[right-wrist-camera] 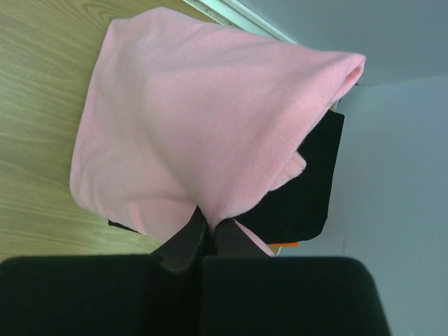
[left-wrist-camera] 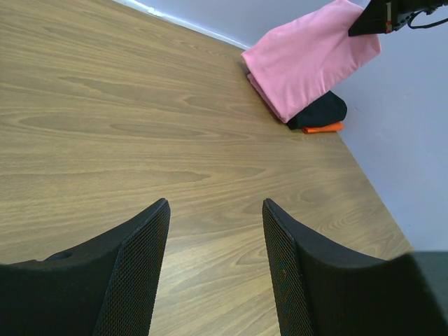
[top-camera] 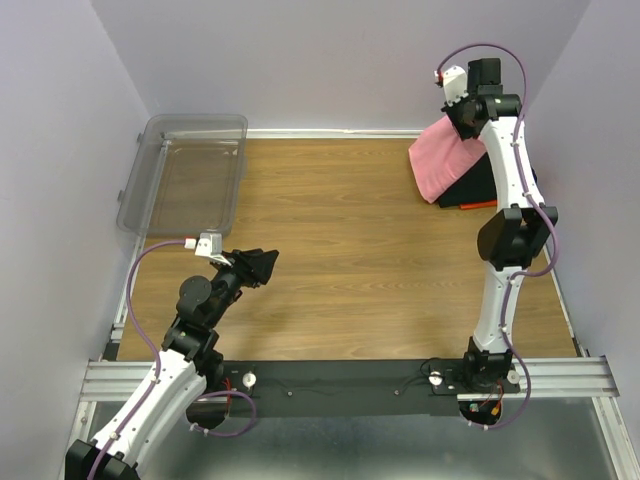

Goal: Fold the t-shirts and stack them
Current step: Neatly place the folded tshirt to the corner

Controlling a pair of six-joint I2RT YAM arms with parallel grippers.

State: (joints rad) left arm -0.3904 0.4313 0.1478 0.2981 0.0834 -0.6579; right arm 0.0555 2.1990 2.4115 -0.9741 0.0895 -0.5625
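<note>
A folded pink t-shirt (top-camera: 445,160) hangs at the table's far right, lifted at one edge. My right gripper (top-camera: 470,118) is shut on that edge; in the right wrist view the fingers (right-wrist-camera: 183,245) pinch the pink cloth (right-wrist-camera: 196,126). Under it lie a folded black t-shirt (right-wrist-camera: 308,189) and an orange one (right-wrist-camera: 283,245), which shows only as a sliver. The pile also shows in the left wrist view: pink (left-wrist-camera: 308,56), black (left-wrist-camera: 322,112), orange (left-wrist-camera: 323,129). My left gripper (top-camera: 262,266) is open and empty over the near left of the table (top-camera: 340,250).
A clear plastic bin (top-camera: 185,180) stands at the far left corner. The walls close the table in at the back and on both sides; the pile lies close to the right wall. A metal rail (top-camera: 340,375) runs along the near edge.
</note>
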